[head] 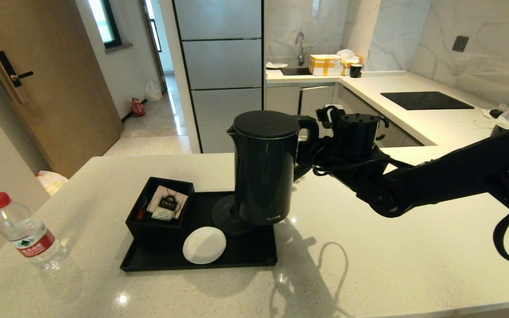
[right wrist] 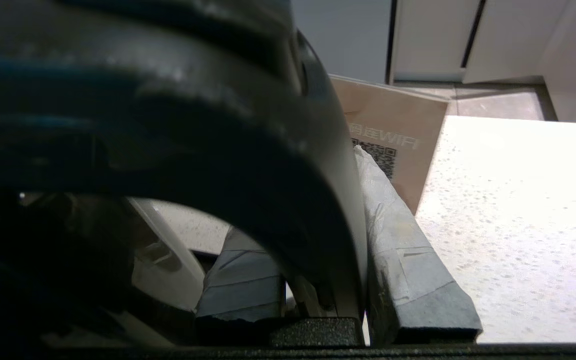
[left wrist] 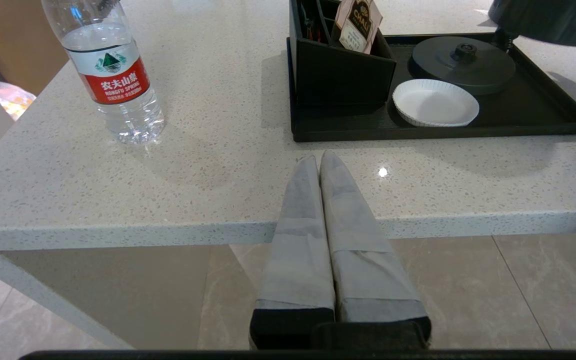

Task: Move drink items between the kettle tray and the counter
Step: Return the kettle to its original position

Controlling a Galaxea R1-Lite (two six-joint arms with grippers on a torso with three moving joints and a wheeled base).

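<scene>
Right now the black electric kettle [head: 263, 168] is off its round power base [left wrist: 463, 65], lifted and tilted slightly, its bottom hanging just above the base at the right end of the kettle tray [head: 254, 256]. In the left wrist view the base stands bare with its centre pin showing, and only the kettle's lower edge [left wrist: 550, 20] is visible above it.

Right gripper [right wrist: 318, 280] is clamped on the kettle's loop handle [right wrist: 248, 165]: one grey padded finger [right wrist: 408, 250] sits outside the handle bar, the other inside the loop, jaws narrowed onto the bar. In the head view the right arm [head: 435, 181] reaches in from the right, wrist behind the kettle at handle height.

Water bottle [head: 27, 234], red cap, red label, stands upright on the counter [head: 369, 265], well left of the tray and near the counter's left edge. Not touched by anything.

On the tray: black square box [head: 159, 212] with tea sachets at the left end, round white coaster [head: 204, 245] in front, between box and power base, just beside both.

Left gripper [left wrist: 318, 160] is parked low at the counter's near edge, fingers pressed together, holding nothing, pointing toward the tray's front rim.

A card with a QR code [right wrist: 393, 145] stands on the counter beyond the kettle. Black glass hob [head: 427, 100] sits on the far worktop, well apart.
</scene>
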